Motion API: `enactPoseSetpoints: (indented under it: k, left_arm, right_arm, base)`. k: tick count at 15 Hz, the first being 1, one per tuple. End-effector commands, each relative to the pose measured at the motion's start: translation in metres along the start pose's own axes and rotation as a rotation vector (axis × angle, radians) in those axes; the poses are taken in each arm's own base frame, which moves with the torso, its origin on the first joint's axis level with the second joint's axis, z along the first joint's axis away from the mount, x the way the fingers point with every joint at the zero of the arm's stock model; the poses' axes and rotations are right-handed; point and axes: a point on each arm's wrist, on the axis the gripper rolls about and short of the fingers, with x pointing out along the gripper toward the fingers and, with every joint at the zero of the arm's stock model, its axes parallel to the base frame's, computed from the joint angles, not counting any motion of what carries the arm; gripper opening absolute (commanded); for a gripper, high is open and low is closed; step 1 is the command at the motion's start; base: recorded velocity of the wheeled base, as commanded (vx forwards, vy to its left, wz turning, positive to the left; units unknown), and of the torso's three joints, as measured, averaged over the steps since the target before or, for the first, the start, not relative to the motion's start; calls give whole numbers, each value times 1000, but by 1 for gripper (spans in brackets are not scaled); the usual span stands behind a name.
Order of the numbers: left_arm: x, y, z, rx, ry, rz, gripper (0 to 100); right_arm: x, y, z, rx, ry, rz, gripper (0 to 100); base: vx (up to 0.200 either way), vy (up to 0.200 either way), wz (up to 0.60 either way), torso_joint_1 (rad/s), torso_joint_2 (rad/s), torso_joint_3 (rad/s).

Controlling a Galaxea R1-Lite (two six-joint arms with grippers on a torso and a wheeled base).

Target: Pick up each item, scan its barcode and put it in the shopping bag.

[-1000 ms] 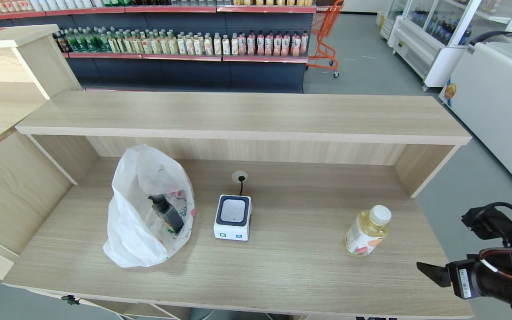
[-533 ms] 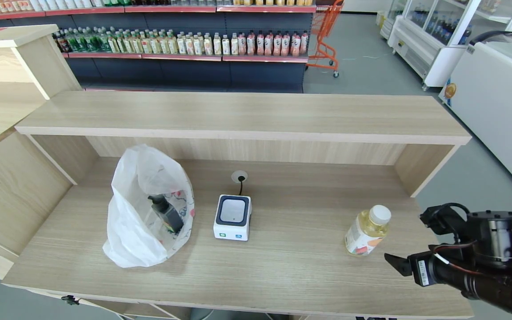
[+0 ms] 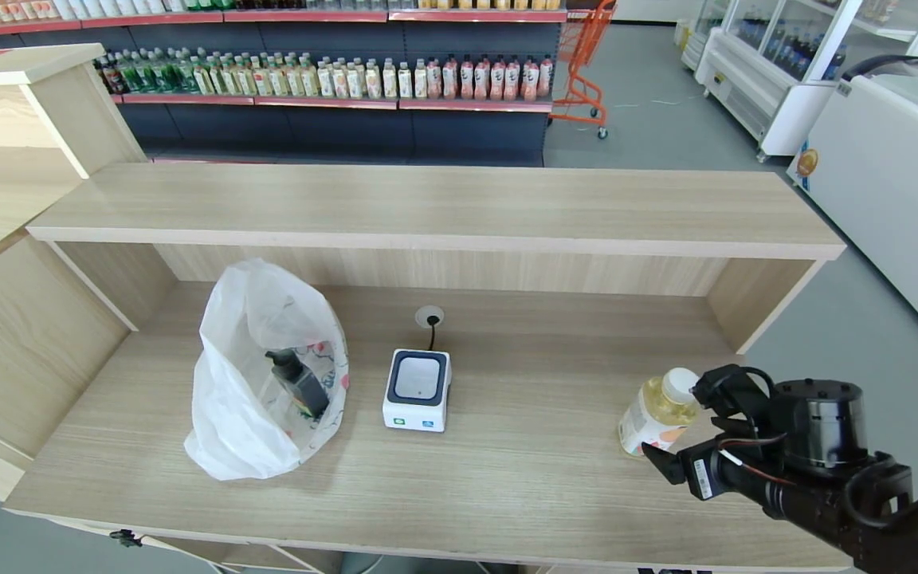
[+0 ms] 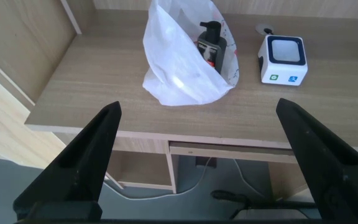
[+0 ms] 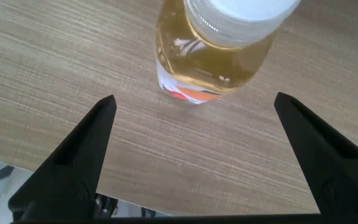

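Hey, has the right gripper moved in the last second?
Yes. The right gripper has moved to the robot's left over the counter, toward the bottle, which stands where it stood.

A pale wooden desk (image 3: 555,494) with a raised ledge (image 3: 427,203) stands on grey floor (image 3: 666,135). Behind are drink shelves (image 3: 331,80), an orange trolley (image 3: 582,72) and white freezers (image 3: 889,167).
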Motion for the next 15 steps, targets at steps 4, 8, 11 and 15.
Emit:
enactPoseSetpoints:
  k: [4,8,11,15]
  left_arm:
    - [0,0,0,0,0,-1,100]
    - [0,0,0,0,0,1,100]
    - [0,0,0,0,0,1,100]
    - [0,0,0,0,0,-1,100]
  right_arm:
    - [36,5,-8,-45,-23,-9,100]
    - [59,8,-2,-40,-51,-10,100]
    - [74,10,2,-32,-73,-9,100]
    - [90,12,6,-35,-112,-14,0]
  base:
    - [0,0,0,0,0,0]
    - [0,0,0,0,0,0]
    - [0,0,0,0,0,0]
    - [0,0,0,0,0,0]
